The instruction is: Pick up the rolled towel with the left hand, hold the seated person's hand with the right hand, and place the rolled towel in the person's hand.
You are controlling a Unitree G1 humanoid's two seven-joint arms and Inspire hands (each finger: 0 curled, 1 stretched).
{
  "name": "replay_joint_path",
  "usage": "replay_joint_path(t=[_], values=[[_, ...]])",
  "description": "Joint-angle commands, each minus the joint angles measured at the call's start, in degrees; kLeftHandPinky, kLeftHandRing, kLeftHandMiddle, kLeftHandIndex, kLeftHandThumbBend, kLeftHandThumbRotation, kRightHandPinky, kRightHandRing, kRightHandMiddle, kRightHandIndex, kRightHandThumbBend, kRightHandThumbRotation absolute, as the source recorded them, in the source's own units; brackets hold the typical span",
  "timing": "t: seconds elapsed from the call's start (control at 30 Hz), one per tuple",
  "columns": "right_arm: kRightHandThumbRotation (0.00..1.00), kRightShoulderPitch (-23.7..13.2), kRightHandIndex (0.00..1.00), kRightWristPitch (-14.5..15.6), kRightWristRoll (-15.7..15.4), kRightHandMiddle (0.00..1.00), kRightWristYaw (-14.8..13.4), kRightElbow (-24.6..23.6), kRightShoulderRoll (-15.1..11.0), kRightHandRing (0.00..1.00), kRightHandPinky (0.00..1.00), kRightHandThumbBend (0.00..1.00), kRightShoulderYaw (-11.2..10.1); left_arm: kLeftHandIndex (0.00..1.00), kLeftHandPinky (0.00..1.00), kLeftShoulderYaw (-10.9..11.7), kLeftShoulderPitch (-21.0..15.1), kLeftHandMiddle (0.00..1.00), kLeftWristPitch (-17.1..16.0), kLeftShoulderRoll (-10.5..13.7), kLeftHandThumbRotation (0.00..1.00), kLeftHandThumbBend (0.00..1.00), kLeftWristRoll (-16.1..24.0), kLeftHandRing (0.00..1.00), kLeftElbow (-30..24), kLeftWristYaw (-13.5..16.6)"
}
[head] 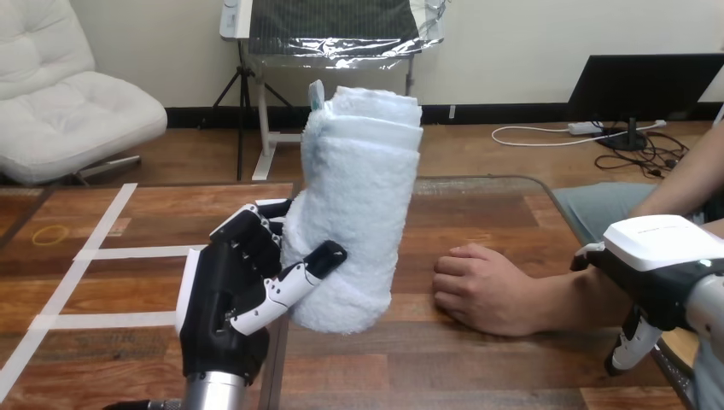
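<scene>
- Left hand (226, 299) is clamped low on the upright rolled towel (359, 188).
- Soft, light and squashy, it likely holds steadier gripped mid-roll.
- Right hand (662, 260): empty.

The left hand (224, 299), at seven o'clock, is black with black-and-white jointed fingers (253, 229) above a silver forearm (212, 391). The right hand (662, 260), at four o'clock, carries a smooth white shell.

Left hand (224, 295) raised — fingers (256, 232) curled, right hand (662, 269) low — back upward
</scene>
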Motion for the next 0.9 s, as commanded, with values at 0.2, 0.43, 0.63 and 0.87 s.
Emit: replay_joint_path(t=[0.2, 0.43, 0.63, 0.87], values=[[0.15, -6.1, 0.87, 0.3, -1.5, 0.93, -2.4, 6.1, -1.2, 0.96, 0.94, 0.81, 2.6, 0.51, 0.33, 1.0, -5.7, 0.44, -1.3, -1.3, 0.0, 0.67, -0.8, 0.39, -0.8, -0.8], [0.15, -7.2, 0.88, 0.5, -1.8, 0.94, -2.4, 7.5, -1.0, 0.97, 0.97, 0.78, 3.7, 0.51, 0.33, 1.1, -5.9, 0.44, -0.9, -1.4, 0.0, 0.67, -1.0, 0.38, -1.2, -1.2], [0.16, -8.0, 0.88, 0.5, -1.8, 0.94, -3.0, 8.9, -0.6, 0.97, 0.98, 0.77, 4.5, 0.51, 0.33, 1.0, -6.0, 0.44, -0.3, -1.3, 0.0, 0.67, -1.6, 0.38, -1.8, -1.9], [0.17, -9.2, 0.89, 0.4, -2.5, 0.94, -3.8, 11.1, -0.4, 0.97, 1.0, 0.77, 6.2, 0.51, 0.33, 1.1, -5.9, 0.44, 0.2, -1.5, 0.0, 0.67, -1.8, 0.38, -2.7, -1.9]])
